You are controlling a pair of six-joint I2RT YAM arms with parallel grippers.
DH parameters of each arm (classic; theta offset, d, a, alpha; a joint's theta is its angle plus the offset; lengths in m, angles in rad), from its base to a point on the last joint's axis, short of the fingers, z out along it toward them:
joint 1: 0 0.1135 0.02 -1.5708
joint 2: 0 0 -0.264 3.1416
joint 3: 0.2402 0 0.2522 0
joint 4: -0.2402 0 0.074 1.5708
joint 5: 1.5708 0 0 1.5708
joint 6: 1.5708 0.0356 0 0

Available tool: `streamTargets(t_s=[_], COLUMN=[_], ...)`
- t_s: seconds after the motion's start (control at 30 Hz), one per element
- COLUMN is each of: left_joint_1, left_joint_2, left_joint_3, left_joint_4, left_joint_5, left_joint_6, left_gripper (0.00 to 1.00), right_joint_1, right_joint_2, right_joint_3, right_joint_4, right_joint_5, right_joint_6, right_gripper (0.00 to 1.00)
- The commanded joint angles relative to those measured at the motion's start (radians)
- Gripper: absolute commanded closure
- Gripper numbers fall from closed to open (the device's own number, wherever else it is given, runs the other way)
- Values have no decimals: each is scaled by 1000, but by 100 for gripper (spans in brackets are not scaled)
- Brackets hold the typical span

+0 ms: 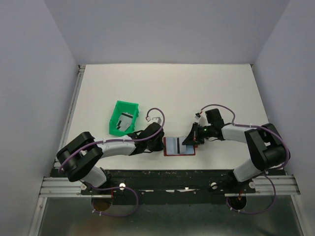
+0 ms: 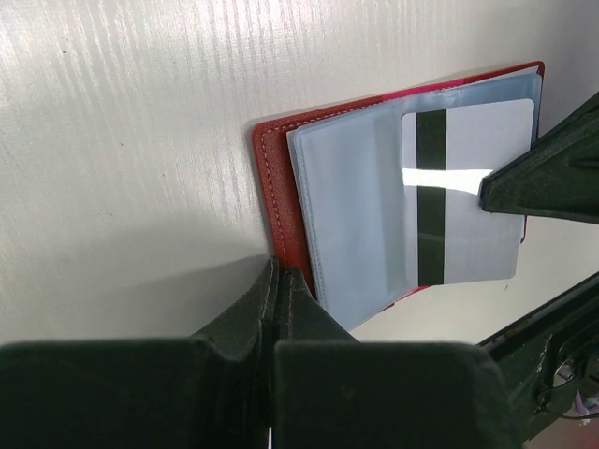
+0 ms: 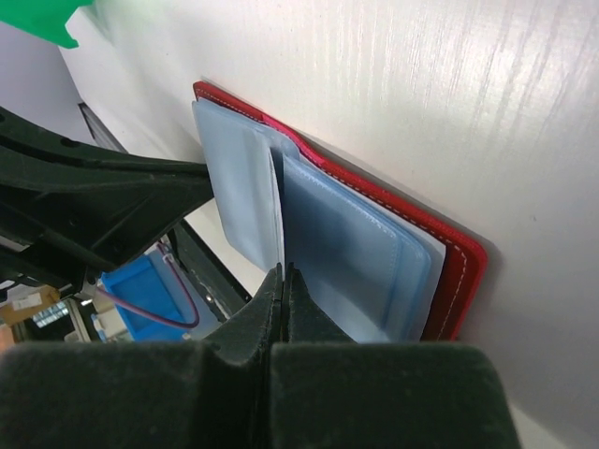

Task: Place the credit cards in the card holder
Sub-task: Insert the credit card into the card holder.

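The card holder [image 1: 178,146] lies open on the table, with a red cover [image 2: 276,178] and pale blue sleeves. One credit card [image 2: 468,224], silvery with a dark stripe, is held at a tilt over the card holder. My right gripper [image 1: 189,139] is shut, and its fingertips grip that card by the edge. In the right wrist view its shut tips [image 3: 284,274] stand between two pale blue leaves of the card holder [image 3: 356,262]. My left gripper [image 2: 279,274] is closed on the card holder's red left edge. More credit cards [image 1: 125,119] lie in the green tray.
A green plastic tray [image 1: 117,112] stands behind and to the left of the left gripper [image 1: 158,139]. Both arms meet over the card holder near the table's front edge. The black mounting rail [image 1: 167,177] runs just in front of it.
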Motion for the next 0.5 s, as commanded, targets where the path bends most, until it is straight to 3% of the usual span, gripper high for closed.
streamTargets(t_s=[0.0, 0.47], left_joint_1=[4, 5], left_joint_2=[25, 32], left_joint_3=[-20, -20], left_joint_4=[-16, -18], left_joint_5=[9, 13], left_joint_6=[13, 16], left_gripper=[100, 100], right_joint_1=[5, 5], right_joint_2=[-67, -38], right_joint_3=[-30, -51], right_joint_4=[-52, -31], right_joint_5=[63, 52], right_joint_6=[-1, 11], right_gripper=[100, 100])
